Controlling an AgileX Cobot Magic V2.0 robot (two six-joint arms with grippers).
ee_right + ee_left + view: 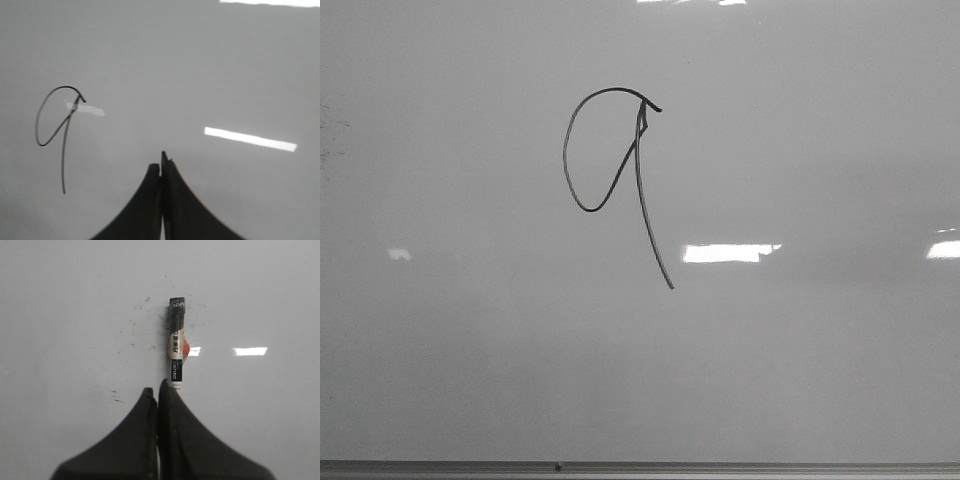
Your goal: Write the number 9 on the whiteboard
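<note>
The number 9 (642, 200) is a thin black line on the whiteboard (800, 360), with a narrow loop and a long slanting tail. It also shows in the right wrist view as the number 9 (63, 150), off to one side of my right gripper (160, 162), which is shut with nothing in it. In the left wrist view my left gripper (157, 387) is shut and empty. A black-and-white marker (176, 340) lies on the whiteboard (75, 315) just past its fingertips, with a red patch at its side. Neither gripper shows in the front view.
A thin grey frame edge (640, 467) runs along the board's near side. Faint dark ink specks (132, 332) dot the board around the marker, and a smudge (330, 135) sits at the left edge. Bright rectangular light reflections (730, 253) lie on the glossy surface.
</note>
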